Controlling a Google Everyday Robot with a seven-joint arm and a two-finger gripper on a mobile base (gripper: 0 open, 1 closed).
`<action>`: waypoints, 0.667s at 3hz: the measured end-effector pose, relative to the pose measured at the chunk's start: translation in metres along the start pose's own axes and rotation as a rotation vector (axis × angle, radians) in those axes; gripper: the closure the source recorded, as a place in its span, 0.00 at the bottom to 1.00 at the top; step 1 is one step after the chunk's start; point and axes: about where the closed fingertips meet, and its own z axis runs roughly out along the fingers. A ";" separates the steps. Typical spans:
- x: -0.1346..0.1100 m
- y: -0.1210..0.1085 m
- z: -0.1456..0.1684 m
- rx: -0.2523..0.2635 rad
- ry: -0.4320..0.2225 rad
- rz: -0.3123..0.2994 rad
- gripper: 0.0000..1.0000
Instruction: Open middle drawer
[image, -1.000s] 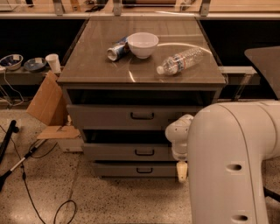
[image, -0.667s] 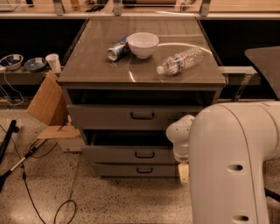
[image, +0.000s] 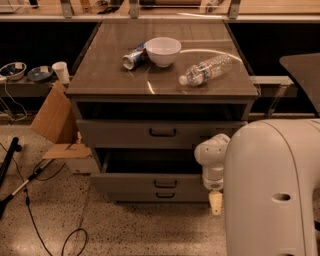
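The grey three-drawer cabinet (image: 162, 90) stands in the middle of the camera view. The middle drawer (image: 150, 183), with a small black bar handle (image: 165, 184), is pulled out a little, with a dark gap above its front. The taller top drawer (image: 162, 133) sits above it and the narrow bottom drawer (image: 165, 195) below it. My gripper (image: 215, 202) hangs from the white wrist (image: 212, 152) at the right end of the middle drawer's front, pointing down. It is not on the handle.
On the cabinet top lie a white bowl (image: 163, 50), a crushed can (image: 134, 58) and a plastic bottle (image: 207, 70) on its side. My big white arm (image: 272, 190) fills the lower right. A cardboard box (image: 55, 122) and cables (image: 30, 200) lie on the floor at left.
My wrist and gripper have shifted slightly right and down beside the drawer fronts. The middle drawer is pulled out further.
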 end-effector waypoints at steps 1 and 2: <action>0.008 0.015 0.004 -0.030 0.013 -0.020 0.00; 0.010 0.018 0.004 -0.040 0.021 -0.023 0.00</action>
